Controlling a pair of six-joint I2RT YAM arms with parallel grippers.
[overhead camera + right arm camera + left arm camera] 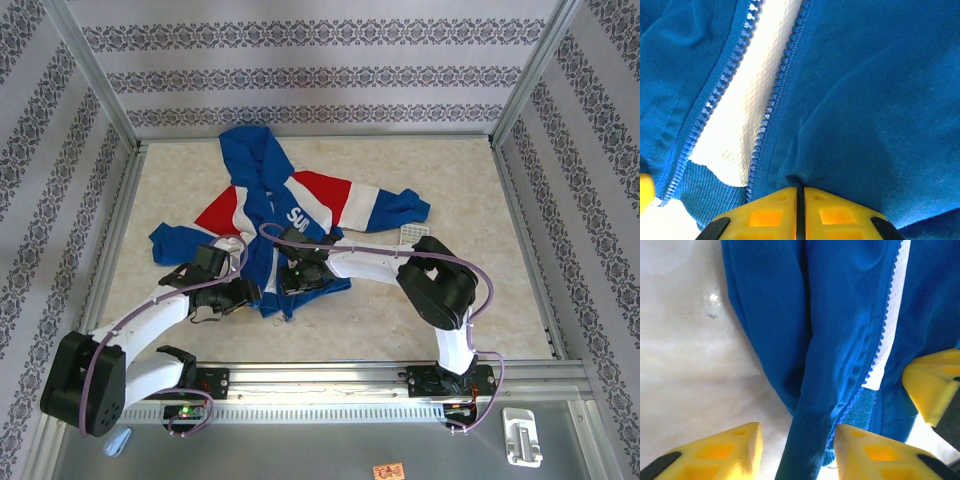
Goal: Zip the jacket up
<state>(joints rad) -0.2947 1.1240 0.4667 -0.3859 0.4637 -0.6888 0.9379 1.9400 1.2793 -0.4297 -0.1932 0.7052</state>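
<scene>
The jacket (300, 205) lies unzipped on the table (417, 331). My right end effector (800, 197) is pinched on its hem beside the zipper (775, 100). The left end effector (797, 440) straddles the other hem fold, jaws apart. Next, I judge: close left, align the zipper ends.

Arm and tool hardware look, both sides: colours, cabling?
The left arm and right arm: white links, bulky black joint housings, a lilac cable looped along each. The left tool and right tool: blocky yellow fingers with recessed pockets and black patches at the base.
</scene>
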